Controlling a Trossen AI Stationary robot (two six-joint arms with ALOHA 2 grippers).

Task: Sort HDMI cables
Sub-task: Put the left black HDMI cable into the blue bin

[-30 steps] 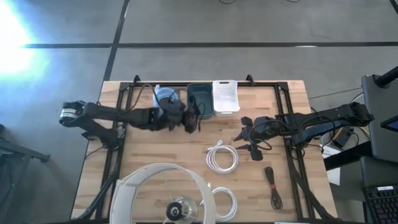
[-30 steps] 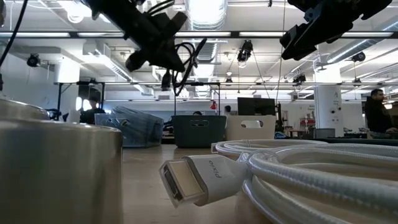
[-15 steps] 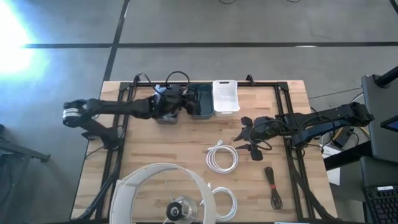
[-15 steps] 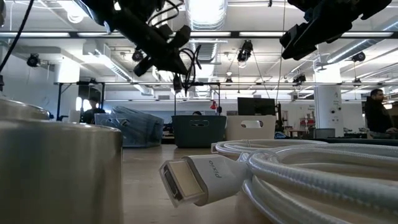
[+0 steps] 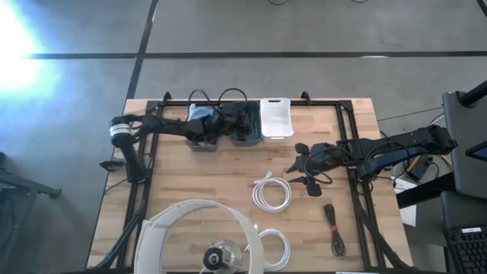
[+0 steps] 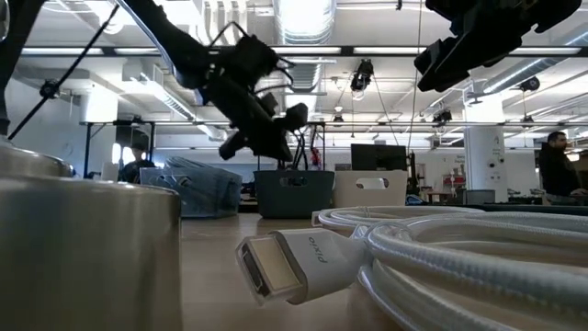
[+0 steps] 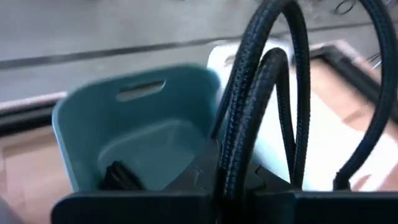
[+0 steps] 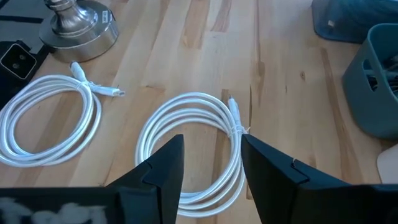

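We see the left tool clamped on a black HDMI cable above the dark teal bin, likely ready for release, while the right tool waits with fingers apart over the worktop.

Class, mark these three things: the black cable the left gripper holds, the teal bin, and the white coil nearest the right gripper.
black cable [image 7: 249, 134]: left wrist view, on its braided strands.
teal bin [image 7: 134, 115]: left wrist view, on its back wall.
white coil [image 8: 189, 146]: right wrist view, on its looped strands.
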